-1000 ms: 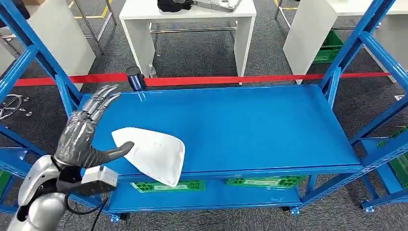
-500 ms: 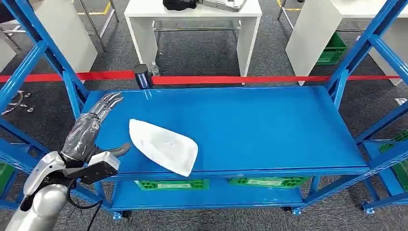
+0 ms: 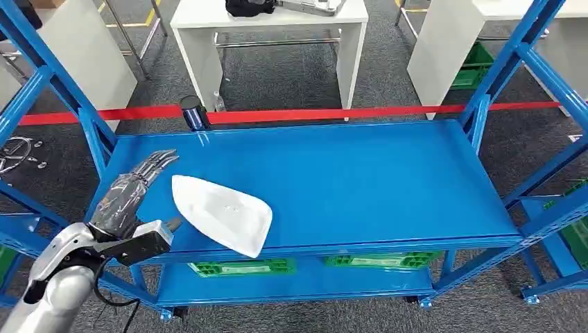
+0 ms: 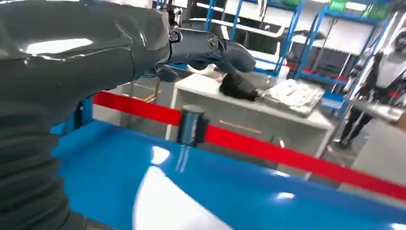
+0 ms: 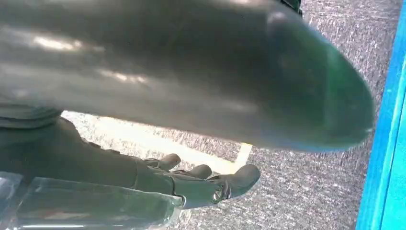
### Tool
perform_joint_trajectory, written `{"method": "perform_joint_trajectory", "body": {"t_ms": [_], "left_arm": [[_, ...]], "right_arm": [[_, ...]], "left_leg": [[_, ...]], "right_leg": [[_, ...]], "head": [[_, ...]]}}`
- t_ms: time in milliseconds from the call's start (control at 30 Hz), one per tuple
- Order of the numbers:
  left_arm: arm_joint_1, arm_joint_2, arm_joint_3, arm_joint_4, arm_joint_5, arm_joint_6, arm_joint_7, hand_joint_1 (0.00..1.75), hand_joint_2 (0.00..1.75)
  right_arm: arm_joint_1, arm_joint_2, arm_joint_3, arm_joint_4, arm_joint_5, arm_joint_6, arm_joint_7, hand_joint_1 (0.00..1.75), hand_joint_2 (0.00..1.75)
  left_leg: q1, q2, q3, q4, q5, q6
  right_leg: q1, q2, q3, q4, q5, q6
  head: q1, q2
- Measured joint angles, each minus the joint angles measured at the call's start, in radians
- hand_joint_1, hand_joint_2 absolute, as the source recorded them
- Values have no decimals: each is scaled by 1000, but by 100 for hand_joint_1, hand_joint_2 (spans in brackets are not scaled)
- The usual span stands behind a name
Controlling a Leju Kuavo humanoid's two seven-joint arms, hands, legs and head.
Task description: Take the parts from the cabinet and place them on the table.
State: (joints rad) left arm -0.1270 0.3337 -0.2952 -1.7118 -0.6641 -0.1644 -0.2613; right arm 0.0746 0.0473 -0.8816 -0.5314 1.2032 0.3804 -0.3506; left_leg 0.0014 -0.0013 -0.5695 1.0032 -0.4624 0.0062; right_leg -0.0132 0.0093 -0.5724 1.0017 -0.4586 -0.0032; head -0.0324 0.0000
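Release step: we see the left hand point(image 3: 130, 196), fingers spread and empty, just beside the white part point(image 3: 220, 214); withdrawing comes next. The right hand's point(image 5: 201, 184) fingers lie slightly curled.

No text, label, brand, number or sign can be read anywhere.

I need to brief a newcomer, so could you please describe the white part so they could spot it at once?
Find the big blue shelf in front of the red barrier tape. Near its front left corner, beside the left robot hand, lies the white part, a flat, roughly triangular, rounded shell and the only loose item on that surface.
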Motion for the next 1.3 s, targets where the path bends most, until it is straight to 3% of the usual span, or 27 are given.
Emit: {"method": "perform_joint_trajectory", "body": {"t_ms": [100, 167, 200, 267, 300, 333, 367, 433, 467, 500, 533, 633, 700, 800, 833, 867, 900, 967, 1000, 1033, 1133, 1167, 1200, 1233, 1300], "left_arm": [[-4, 21, -9, 29, -24, -3, -6, 0, 175], [-4, 34, -26, 37, -46, -3, -9, 0, 175], [-6, 40, -37, 40, -61, -3, -9, 0, 175], [-2, 49, -64, 45, -93, -6, -6, 0, 175], [0, 56, -78, 49, -107, -6, -5, 0, 175], [4, 62, -90, 50, -116, -6, -2, 0, 175], [8, 72, -104, 53, -127, -5, 0, 0, 175], [11, 92, -129, 54, -153, 4, 0, 0, 175], [12, 100, -139, 54, -162, 13, 0, 0, 175], [15, 109, -149, 54, -170, 24, 0, 0, 175], [21, 118, -155, 52, -180, 33, 0, 0, 175], [56, 150, -175, 26, -203, 63, 3, 0, 175], [70, 169, -184, 9, -207, 69, 3, 0, 175], [84, 187, -195, 0, -210, 71, 4, 0, 175], [89, 189, -199, 0, -210, 71, 4, 0, 175], [93, 190, -202, 0, -212, 71, 4, 0, 175], [96, 192, -203, 0, -214, 72, 4, 0, 175], [97, 201, -203, -11, -217, 72, 4, 0, 175], [97, 208, -204, -18, -219, 72, 4, 0, 175], [97, 209, -207, -22, -226, 71, 4, 0, 175], [98, 212, -219, -23, -236, 63, 1, 0, 175], [94, 213, -225, -23, -238, 62, -1, 0, 175], [89, 211, -232, -22, -242, 60, -1, 0, 175], [80, 211, -238, -21, -246, 59, -2, 0, 175], [69, 207, -251, -10, -247, 54, -2, 0, 175]], "right_arm": [[2, 0, -10, 0, 3, 1, 0, 0, 0], [3, -1, -18, 0, 7, 1, -3, 0, 0], [3, -2, -21, 0, 10, 1, -4, 0, 0], [4, -5, -26, 2, 15, 1, -4, 0, 0], [5, -5, -31, 2, 18, 2, -5, 0, 0], [6, -5, -34, 3, 18, 7, -5, 0, 0], [8, -5, -40, 3, 19, 12, -5, 0, 0], [9, -5, -48, 3, 20, 19, -5, 0, 0], [9, -5, -50, 3, 20, 19, -5, 0, 0], [8, -5, -54, 3, 20, 22, -5, 0, 0], [8, -3, -56, 3, 20, 24, -3, 0, 0], [16, 1, -66, 2, 28, 38, -2, 0, 0], [18, 5, -68, 0, 30, 39, 0, 0, 0], [17, 7, -72, -1, 32, 40, 0, 0, 0], [17, 7, -72, -1, 32, 40, 0, 0, 0], [17, 7, -73, -1, 33, 40, 0, 0, 0], [18, 7, -73, -1, 34, 40, 0, 0, 0], [17, 8, -73, -1, 36, 43, 0, 0, 0], [17, 11, -73, -1, 37, 45, 0, 0, 0], [17, 14, -73, -1, 37, 47, -1, 0, 0], [18, 15, -74, -2, 43, 52, -2, 0, 0], [17, 16, -75, -3, 44, 52, -2, 0, 0], [16, 16, -75, -3, 45, 52, -2, 0, 0], [16, 17, -76, -3, 46, 51, -3, 0, 0], [16, 16, -79, -3, 48, 51, -3, 0, 0]], "left_leg": [[-6, 0, -2, -4, 3, 4], [4, 2, 9, -27, 17, 17], [3, 2, 10, -30, 19, 23], [1, 2, 7, -30, 20, 25], [0, 2, 5, -29, 20, 25], [0, 2, 5, -28, 20, 25], [0, 2, 5, -27, 20, 25], [1, -1, 5, -23, 18, 22], [1, -2, 5, -19, 15, 18], [-3, -2, 2, -13, 11, 12], [-8, -2, 0, -8, 7, 7], [-3, -1, 1, -9, 9, -1], [1, 0, -14, 20, -18, -15], [8, 0, -126, 260, -133, -28], [9, 0, -150, 309, -142, -29], [10, 0, -151, 309, -130, -28], [10, 0, -131, 263, -98, -26], [8, 0, -38, 82, -11, -14], [4, 0, 0, 8, 2, -3], [-2, 1, 8, -7, -7, 0], [-9, -1, 4, -6, -5, 6], [0, 0, 20, -27, 8, 17], [2, 3, 24, -35, 13, 19], [2, 3, 24, -37, 17, 27], [1, 3, 21, -37, 18, 28]], "right_leg": [[-2, -1, -6, -3, 4, 13], [-3, -2, -12, 9, -5, 20], [-2, -2, -31, 48, -28, 16], [-3, -2, -104, 200, -93, 7], [-2, -2, -141, 279, -118, 8], [-3, -2, -160, 316, -124, 13], [-4, -3, -153, 302, -112, 21], [-7, -4, -76, 147, -48, 41], [-8, -4, -31, 60, -19, 46], [-7, -4, -9, 5, -14, 38], [-6, -3, -2, 2, -8, 27], [-1, -2, -3, 5, -6, 9], [-9, -2, 1, 1, -4, -2], [-7, -3, 1, 2, -5, -10], [-6, -3, 1, 2, -5, -10], [-5, -3, 2, 2, -5, -10], [-4, -2, 3, 2, -6, -10], [-2, 0, 6, 2, -6, -10], [-2, -1, 7, 1, -6, -9], [7, -1, 2, 4, -7, -6], [-1, -2, 3, -3, -3, 10], [4, -3, 2, -2, -5, 14], [2, -3, -9, 19, -17, 15], [1, -3, -31, 70, -46, 9], [-1, -3, -106, 228, -110, 3]], "head": [[-1, 0], [0, 0], [3, 0], [4, 0], [4, 0], [4, 0], [4, 0], [4, 0], [5, 0], [6, 0], [5, 0], [5, 0], [3, 0], [2, 0], [2, 0], [2, 0], [2, 0], [2, 0], [3, 0], [3, 0], [2, 0], [3, 0], [4, 0], [6, 0], [7, 0]]}}
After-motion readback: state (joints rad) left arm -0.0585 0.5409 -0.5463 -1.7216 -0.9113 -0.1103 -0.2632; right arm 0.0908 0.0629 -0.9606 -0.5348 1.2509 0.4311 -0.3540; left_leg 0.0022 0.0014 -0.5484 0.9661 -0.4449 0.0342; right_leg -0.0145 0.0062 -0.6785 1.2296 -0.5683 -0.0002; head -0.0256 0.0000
